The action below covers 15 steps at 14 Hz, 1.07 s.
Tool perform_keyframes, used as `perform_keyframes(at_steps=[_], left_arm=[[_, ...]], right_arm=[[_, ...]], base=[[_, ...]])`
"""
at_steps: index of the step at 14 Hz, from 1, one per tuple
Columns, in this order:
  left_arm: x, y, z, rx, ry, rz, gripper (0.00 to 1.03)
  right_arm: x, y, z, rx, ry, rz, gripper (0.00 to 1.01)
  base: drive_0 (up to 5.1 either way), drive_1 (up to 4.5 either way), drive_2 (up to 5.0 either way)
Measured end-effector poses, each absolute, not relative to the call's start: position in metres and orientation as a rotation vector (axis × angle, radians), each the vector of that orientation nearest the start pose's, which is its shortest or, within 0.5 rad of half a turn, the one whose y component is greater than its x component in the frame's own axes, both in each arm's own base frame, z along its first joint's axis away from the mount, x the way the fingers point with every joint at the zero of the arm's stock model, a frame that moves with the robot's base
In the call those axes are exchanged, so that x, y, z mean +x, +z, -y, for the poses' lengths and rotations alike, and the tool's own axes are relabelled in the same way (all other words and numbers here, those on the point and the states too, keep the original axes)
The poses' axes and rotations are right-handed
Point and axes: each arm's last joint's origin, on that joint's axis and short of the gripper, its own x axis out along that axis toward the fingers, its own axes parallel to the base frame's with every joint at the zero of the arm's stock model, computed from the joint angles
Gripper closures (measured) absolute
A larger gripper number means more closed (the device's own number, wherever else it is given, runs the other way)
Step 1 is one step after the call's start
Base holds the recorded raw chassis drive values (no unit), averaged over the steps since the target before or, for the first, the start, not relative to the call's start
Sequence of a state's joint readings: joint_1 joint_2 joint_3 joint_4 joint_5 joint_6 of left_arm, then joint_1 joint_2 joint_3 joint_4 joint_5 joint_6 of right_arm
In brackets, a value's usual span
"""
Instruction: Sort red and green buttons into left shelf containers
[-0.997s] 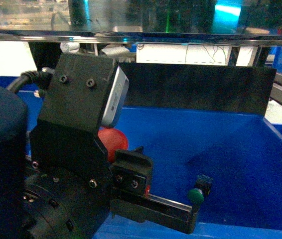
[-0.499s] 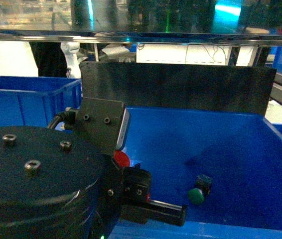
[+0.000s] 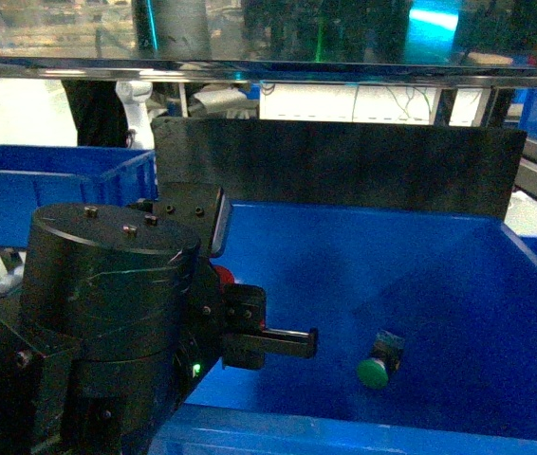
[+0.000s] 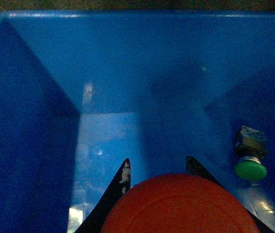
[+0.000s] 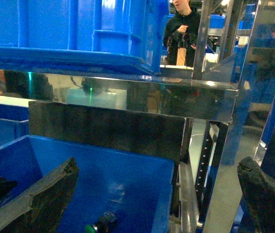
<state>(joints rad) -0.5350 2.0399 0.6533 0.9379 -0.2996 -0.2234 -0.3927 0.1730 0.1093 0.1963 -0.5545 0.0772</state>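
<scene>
Red button (image 4: 179, 206) clamped in left pincer (image 4: 159, 170); right pincer (image 5: 159, 194) spread wide, empty.

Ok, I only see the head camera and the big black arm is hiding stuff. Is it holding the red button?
Observer: Yes. In the left wrist view the red button sits gripped between the left gripper's fingers, above the floor of the blue bin.
Operator: Where's the other arm? I can't see it!
Observer: The right wrist view shows the right gripper wide open and empty, near that bin's right edge.
Operator: What's on top of the shelf?
Observer: An upper bin, also blue, stands on the metal shelf above.
</scene>
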Motion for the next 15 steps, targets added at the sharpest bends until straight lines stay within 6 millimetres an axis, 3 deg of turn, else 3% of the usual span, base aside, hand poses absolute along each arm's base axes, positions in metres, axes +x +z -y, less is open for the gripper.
perform_keyframes(at_steps=[1,4,7,10,15], left_arm=[[0.292,0.064,0.159,-0.052,-0.177,-0.451,0.37],[0.290,0.067,0.159,-0.076,-0.174,-0.432,0.04],[0.286,0.078,0.157,-0.091,-0.168,-0.402,0.05],[0.279,0.103,0.159,-0.066,-0.161,-0.299,0.05],[0.256,0.123,0.153,-0.061,-0.163,-0.249,0.05]], right_arm=[[0.098,0.205,0.024,0.016,0.166,0.112,0.03],[0.098,0.205,0.024,0.016,0.166,0.112,0.03],[0.098,0.205,0.024,0.016,0.166,0.112,0.03],[0.098,0.205,0.024,0.016,0.166,0.112,0.03],[0.098,0.205,0.024,0.016,0.166,0.112,0.03]], base=[[0.0,0.00,0.0],[0.0,0.00,0.0],[0.0,0.00,0.0],[0.0,0.00,0.0],[0.0,0.00,0.0]])
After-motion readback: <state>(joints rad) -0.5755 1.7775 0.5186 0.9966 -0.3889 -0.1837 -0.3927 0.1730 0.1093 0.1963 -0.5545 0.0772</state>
